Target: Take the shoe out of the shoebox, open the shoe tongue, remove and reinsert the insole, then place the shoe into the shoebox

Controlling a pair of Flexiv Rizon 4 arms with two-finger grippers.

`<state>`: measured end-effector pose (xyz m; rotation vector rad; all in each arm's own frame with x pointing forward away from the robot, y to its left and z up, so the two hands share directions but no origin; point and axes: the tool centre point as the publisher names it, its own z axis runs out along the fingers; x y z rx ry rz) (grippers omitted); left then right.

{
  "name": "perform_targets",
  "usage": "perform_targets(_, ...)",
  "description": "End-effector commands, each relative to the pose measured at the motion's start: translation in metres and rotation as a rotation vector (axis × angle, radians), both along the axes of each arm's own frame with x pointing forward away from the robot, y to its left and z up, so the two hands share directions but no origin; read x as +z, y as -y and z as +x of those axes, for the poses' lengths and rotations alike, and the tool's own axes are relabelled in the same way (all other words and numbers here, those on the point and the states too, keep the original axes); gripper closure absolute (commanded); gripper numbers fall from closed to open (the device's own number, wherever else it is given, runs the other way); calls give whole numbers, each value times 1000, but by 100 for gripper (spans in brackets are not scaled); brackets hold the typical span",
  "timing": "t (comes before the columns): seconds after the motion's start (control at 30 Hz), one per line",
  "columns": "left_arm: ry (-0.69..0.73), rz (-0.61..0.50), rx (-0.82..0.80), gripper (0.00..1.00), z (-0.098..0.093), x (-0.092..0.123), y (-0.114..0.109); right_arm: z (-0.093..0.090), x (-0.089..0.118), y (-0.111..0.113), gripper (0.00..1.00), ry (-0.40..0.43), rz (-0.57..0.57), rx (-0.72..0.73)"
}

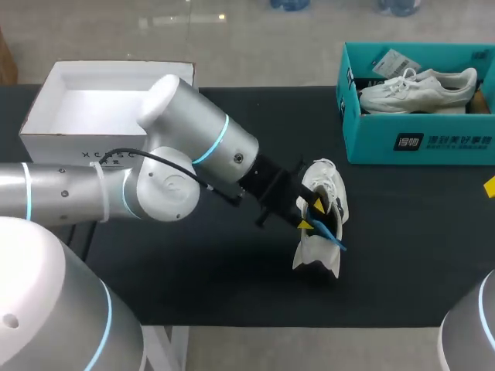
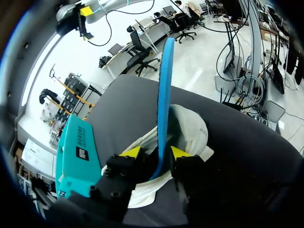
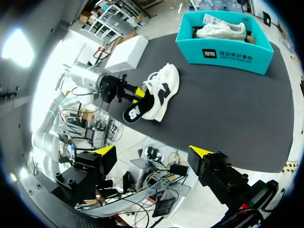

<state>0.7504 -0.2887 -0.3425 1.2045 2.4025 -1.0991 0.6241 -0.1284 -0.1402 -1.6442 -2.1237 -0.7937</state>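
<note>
Closing on the blue insole [image 2: 165,95] between its yellow tips, my left gripper [image 2: 156,153] sits over the white shoe [image 1: 329,189] on the black table [image 1: 402,255]; the teal shoebox [image 1: 421,143] stands well apart; my right gripper [image 3: 153,152] hangs spread and empty

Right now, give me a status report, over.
Left gripper closing on insole, at the shoe. Right gripper open, empty, off the table. The shoe lies on the table, outside the shoebox. Nothing in the way.
</note>
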Motion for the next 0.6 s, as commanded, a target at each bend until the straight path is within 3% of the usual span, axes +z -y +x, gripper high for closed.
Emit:
perform_targets(0.03, -9, 27, -4, 63, 2, -4, 5, -9, -2, 0, 0, 59, 16, -46)
perform_targets(0.2, -18, 32, -16, 69, 0, -6, 7, -9, -2, 0, 0, 59, 16, -46)
perform_targets(0.33, -25, 23, -32, 100, -2, -5, 6, -9, -2, 0, 0, 59, 16, -46)
perform_targets(0.6, -29, 11, -59, 100, -7, -2, 5, -9, -2, 0, 0, 59, 16, -46)
